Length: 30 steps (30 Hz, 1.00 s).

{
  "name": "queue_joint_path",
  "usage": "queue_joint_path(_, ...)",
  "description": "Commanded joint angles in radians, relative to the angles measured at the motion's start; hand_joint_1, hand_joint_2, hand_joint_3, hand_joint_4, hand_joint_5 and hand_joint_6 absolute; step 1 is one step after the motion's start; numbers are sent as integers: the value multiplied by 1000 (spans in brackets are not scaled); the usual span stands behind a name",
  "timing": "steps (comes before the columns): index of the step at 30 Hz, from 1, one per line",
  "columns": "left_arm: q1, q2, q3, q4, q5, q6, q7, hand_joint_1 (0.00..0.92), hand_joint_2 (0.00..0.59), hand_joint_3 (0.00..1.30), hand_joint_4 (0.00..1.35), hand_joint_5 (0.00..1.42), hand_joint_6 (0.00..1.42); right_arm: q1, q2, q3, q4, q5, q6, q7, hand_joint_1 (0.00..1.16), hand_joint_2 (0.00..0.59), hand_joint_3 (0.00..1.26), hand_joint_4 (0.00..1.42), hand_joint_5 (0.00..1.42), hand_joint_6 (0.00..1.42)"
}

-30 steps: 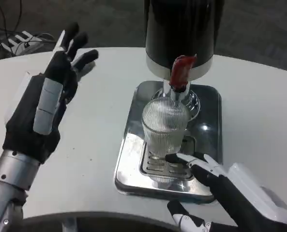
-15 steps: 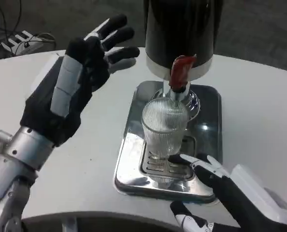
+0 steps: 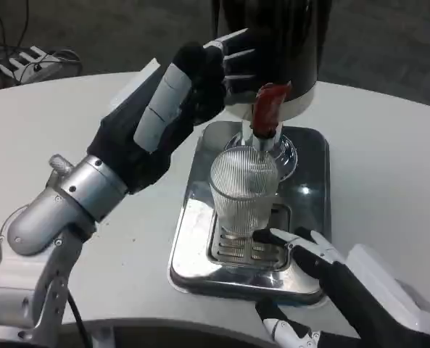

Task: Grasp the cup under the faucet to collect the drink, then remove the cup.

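Cup (image 3: 245,190) under faucet (image 3: 267,116), on tray (image 3: 193,239)

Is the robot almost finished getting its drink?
Not yet. The cup already stands on the tray under the red tap, but looks empty. The left hand is up by the tap; the right hand is at the cup's base, not gripping. Filling and taking the cup away remain.

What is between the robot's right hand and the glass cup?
In the head view, just bare slotted drip tray lies between the right hand and the cup.
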<state>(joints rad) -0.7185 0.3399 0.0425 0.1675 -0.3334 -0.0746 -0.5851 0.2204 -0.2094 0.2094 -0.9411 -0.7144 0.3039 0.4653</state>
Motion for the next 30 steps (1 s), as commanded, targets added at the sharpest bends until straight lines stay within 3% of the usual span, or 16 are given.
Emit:
queue_joint_path(1,-65,-7,-19,79,30,-23,-56,0,76,209,187,277,224,-4,-4,2,11,12,-4,-3,629,491,165,116,0,0)
queue_joint_path(14,-192,-26,-22,278,20,-23,-243,0,78,189,176,267,221,-9,-3,-2,13,15,-1,-6,629,491,165,121,0,0)
queue_joint_path(30,-270,-24,-38,354,74,-86,-288,0,75,199,196,273,222,-7,-3,-11,20,22,1,-10,630,491,165,125,0,0)
